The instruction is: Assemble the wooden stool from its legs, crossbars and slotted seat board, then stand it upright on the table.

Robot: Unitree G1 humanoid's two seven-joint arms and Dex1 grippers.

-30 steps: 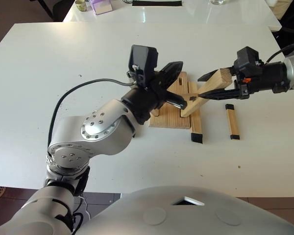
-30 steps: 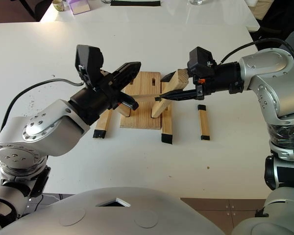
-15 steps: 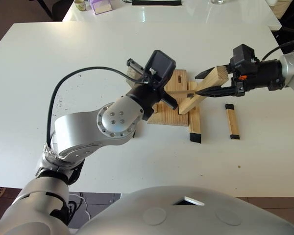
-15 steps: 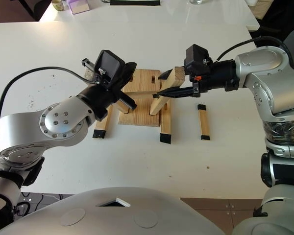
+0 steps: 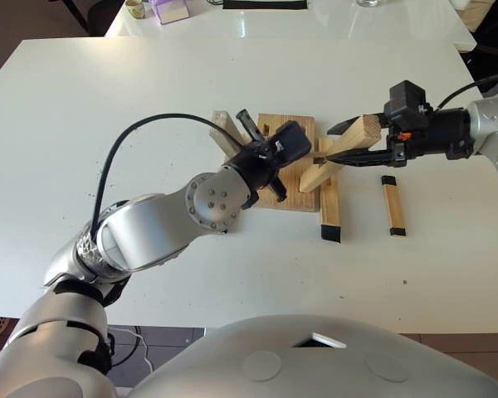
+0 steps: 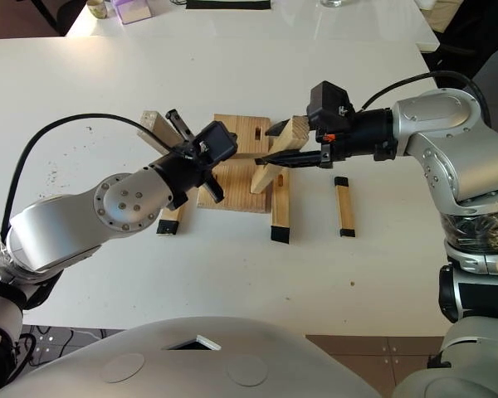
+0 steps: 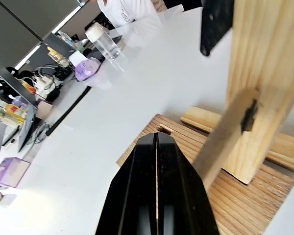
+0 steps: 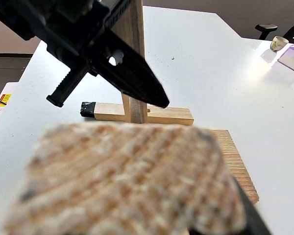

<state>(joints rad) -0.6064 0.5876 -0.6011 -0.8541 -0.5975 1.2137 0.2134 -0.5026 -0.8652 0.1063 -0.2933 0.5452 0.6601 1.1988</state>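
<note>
Entry: the rectangular slotted wooden seat board (image 5: 301,197) lies flat at the middle of the white table (image 5: 108,99).

The right gripper (image 5: 330,145) comes in from the right and is clamped on a thick pale wooden leg (image 5: 367,131), one finger on its far side and one on its near side. We note this leg is tilted: lower end on the right part of the board, upper end raised toward the right.

A thin wooden crossbar (image 7: 225,132) is set into the side of that leg and runs left toward the left gripper (image 7: 156,147). The left gripper sits over the board with its fingers pressed together to a narrow seam. The crossbar is not pinched.

A second wooden leg (image 5: 224,133) rises at a slant at the board's far left corner, just beside the left gripper. We cannot tell what supports it.

A third leg (image 5: 332,211), black-capped at its near end, lies flat along the board's right edge, under the held leg. A fourth black-capped leg (image 6: 173,214) lies at the board's near left corner. A short wooden bar with black ends (image 5: 390,206) lies apart, farther right.
</note>
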